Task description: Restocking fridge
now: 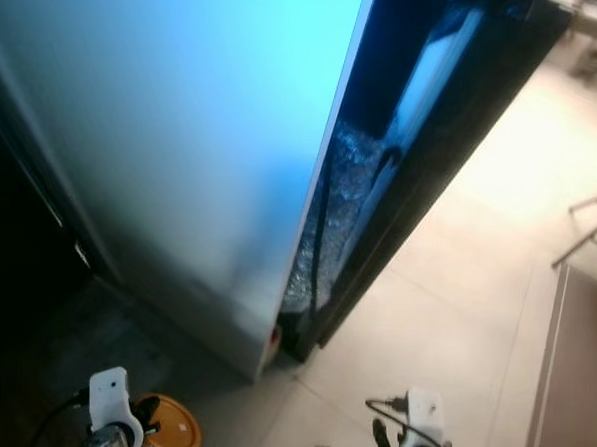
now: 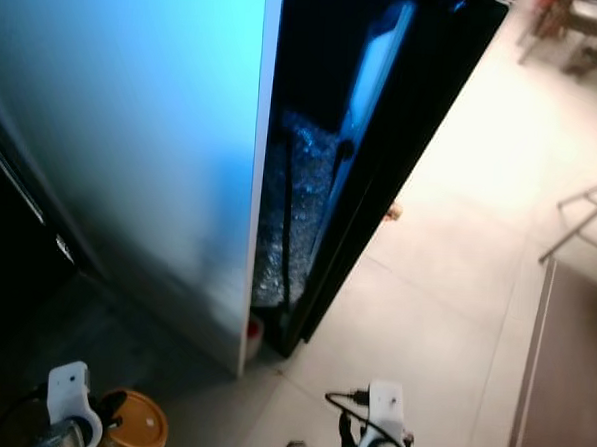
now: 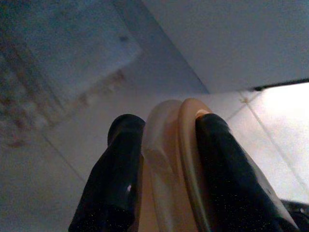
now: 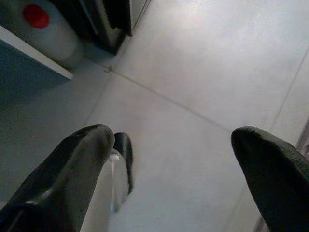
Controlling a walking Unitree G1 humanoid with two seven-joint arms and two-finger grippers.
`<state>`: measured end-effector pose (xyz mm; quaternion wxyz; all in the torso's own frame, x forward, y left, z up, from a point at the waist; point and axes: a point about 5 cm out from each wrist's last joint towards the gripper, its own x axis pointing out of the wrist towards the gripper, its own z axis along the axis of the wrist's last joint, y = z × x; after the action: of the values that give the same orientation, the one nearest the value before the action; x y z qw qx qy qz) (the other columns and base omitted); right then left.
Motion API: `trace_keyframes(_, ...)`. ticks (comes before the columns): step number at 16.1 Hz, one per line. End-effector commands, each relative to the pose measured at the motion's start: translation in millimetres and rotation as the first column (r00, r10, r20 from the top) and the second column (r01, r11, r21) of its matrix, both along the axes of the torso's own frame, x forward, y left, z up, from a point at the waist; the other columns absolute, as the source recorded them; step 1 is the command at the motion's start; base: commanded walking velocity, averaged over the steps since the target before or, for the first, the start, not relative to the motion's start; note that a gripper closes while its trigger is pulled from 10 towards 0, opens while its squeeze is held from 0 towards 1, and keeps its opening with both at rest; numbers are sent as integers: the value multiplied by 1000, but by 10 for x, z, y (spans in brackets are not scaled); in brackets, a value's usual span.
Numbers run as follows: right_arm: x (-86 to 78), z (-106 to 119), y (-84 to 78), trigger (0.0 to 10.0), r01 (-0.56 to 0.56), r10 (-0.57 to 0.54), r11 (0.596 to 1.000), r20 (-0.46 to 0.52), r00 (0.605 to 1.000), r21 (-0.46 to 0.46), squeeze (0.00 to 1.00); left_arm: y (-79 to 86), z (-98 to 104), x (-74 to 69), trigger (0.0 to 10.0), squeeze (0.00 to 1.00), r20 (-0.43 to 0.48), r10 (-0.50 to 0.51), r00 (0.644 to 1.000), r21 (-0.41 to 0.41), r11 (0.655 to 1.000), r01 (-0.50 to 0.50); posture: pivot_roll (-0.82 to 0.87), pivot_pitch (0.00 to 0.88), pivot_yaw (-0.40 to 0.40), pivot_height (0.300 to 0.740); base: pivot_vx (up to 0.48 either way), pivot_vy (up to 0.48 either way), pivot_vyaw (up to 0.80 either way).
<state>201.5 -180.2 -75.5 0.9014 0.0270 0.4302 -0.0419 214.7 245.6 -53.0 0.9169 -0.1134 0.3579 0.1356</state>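
Clamped between the left gripper's (image 3: pixel 164 145) black fingers, a round tan-lidded jar (image 3: pixel 176 159) is hanging low before the tall pale-blue fridge (image 1: pixel 182 147); the right gripper (image 4: pixel 169 159) is gaping over tiled floor (image 4: pixel 203 72).

Pale tiled floor (image 1: pixel 445 291) under the fridge (image 1: pixel 182 157).

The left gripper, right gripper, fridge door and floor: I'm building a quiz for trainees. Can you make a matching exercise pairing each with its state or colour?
Things:
1. left gripper
2. right gripper
3. fridge door
4. floor

States:
A. pale tiles with thin joints
B. open, nothing between its fingers
C. swung open, lit bluish
D. shut on a jar with an orange lid

Pairs: 1-D, 2-B, 3-C, 4-A
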Motion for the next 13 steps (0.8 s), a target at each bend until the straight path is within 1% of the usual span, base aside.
trace_keyframes(1,-70,-32,-58,10000,14,-14,1000,-27,1000,-10,0,-42,-25,-18,10000,0,-9,-3,1000,-15,1000,2,-149,182,-64,740,0,0,-731)
trace_keyframes(10,-65,-27,-61,10000,35,-35,999,-13,999,-10,0,-41,-26,-18,10000,0,-13,-6,1000,-13,1000,5,-148,179,-62,740,0,0,-734)
trace_keyframes(13,-59,-16,-75,10000,73,-73,997,14,997,-17,0,-42,-31,-25,10000,0,-16,2,1000,-14,1000,-3,-161,177,-59,740,0,0,0)
